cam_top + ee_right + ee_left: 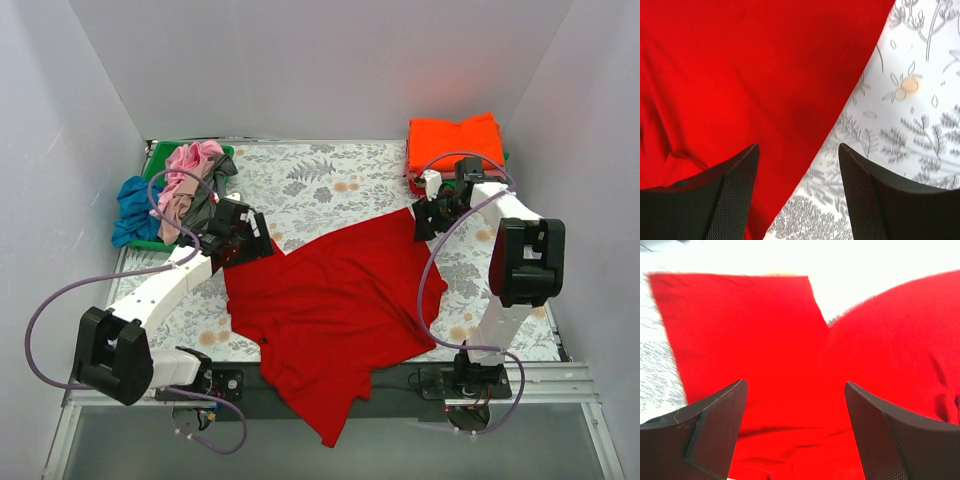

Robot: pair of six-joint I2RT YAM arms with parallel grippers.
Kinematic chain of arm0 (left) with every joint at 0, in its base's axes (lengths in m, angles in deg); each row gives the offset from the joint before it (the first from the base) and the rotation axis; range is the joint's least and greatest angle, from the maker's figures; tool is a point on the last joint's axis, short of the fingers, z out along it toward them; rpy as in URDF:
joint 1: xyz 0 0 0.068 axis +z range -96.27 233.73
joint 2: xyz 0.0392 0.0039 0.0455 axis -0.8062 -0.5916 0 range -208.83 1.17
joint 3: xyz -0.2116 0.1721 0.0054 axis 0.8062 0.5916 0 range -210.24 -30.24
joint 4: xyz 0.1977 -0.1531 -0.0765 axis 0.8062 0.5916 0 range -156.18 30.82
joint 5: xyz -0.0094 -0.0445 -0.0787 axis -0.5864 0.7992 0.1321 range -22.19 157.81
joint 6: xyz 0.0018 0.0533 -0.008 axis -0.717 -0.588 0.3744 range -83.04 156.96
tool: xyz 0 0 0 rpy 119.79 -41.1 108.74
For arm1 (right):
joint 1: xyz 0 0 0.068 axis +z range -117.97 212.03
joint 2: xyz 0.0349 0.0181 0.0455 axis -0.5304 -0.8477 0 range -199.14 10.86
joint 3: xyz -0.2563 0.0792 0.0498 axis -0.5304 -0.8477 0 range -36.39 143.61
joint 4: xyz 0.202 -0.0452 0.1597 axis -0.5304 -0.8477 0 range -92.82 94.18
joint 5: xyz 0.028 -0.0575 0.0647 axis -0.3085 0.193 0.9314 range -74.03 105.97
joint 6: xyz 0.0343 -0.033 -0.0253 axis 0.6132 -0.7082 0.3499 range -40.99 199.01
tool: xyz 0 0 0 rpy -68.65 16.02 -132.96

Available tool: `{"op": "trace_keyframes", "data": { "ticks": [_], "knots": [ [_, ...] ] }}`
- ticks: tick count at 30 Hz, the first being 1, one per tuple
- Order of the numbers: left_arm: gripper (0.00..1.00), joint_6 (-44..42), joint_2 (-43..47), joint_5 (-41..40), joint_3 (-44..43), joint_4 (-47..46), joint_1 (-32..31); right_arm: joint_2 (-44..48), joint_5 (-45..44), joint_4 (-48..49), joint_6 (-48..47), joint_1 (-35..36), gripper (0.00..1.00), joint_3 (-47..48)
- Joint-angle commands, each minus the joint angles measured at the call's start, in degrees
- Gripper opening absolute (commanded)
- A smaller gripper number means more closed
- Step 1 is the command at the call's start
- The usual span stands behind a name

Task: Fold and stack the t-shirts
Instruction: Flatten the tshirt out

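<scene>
A large bright red t-shirt (pixel 335 305) lies spread on the floral tablecloth (pixel 320 185), one end hanging over the near edge. My left gripper (pixel 245 243) is open above its far left corner; in the left wrist view it (pixel 796 385) has only red cloth (pixel 755 335) below it. My right gripper (pixel 425 222) is open over the shirt's far right corner; in the right wrist view it (pixel 799 147) straddles the shirt's edge (pixel 740 75). A folded orange t-shirt (pixel 455 140) sits at the far right. Pink (pixel 185 170), grey (pixel 208 200) and blue (pixel 133 210) shirts are heaped at the far left.
The heap lies on a green tray (pixel 160 155) at the far left corner. White walls enclose the table on three sides. Purple cables loop from both arms. A metal rail (pixel 560 375) runs along the near edge.
</scene>
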Motion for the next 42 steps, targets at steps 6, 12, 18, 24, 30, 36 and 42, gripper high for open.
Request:
{"op": "trace_keyframes", "data": {
  "ticks": [6, 12, 18, 24, 30, 36, 42],
  "knots": [
    [0.77, -1.6, 9.6, 4.7, 4.6, -3.1, 4.0, -6.9, -6.0, 5.4, 6.1, 4.2, 0.68, 8.0],
    [0.77, 0.1, 16.2, 1.4, 6.5, -1.4, 4.3, -12.7, -10.1, 5.8, 8.2, 4.6, 0.63, 12.4],
    [0.77, 1.5, 17.9, -0.1, 6.8, -1.1, 4.2, -15.2, -9.6, 5.6, 8.6, 5.0, 0.46, 12.2],
    [0.76, 1.8, 18.2, -0.6, 7.1, -0.9, 4.4, -13.3, -11.5, 5.3, 8.4, 4.5, 0.09, 8.8],
    [0.76, 2.1, 18.4, -0.3, 8.1, -1.3, 4.4, -9.7, -12.1, 5.4, 7.5, 1.6, 0.01, 3.9],
    [0.77, 1.4, 17.4, 0.2, 8.7, -2.9, 4.5, -5.9, -12.8, 5.5, 6.1, -2.7, 0.01, -1.0],
    [0.77, -2.5, 10.0, 3.6, 8.2, -9.0, 7.8, -3.9, -12.3, 5.5, 5.0, -5.8, 0.01, -3.5]
  ]
}}
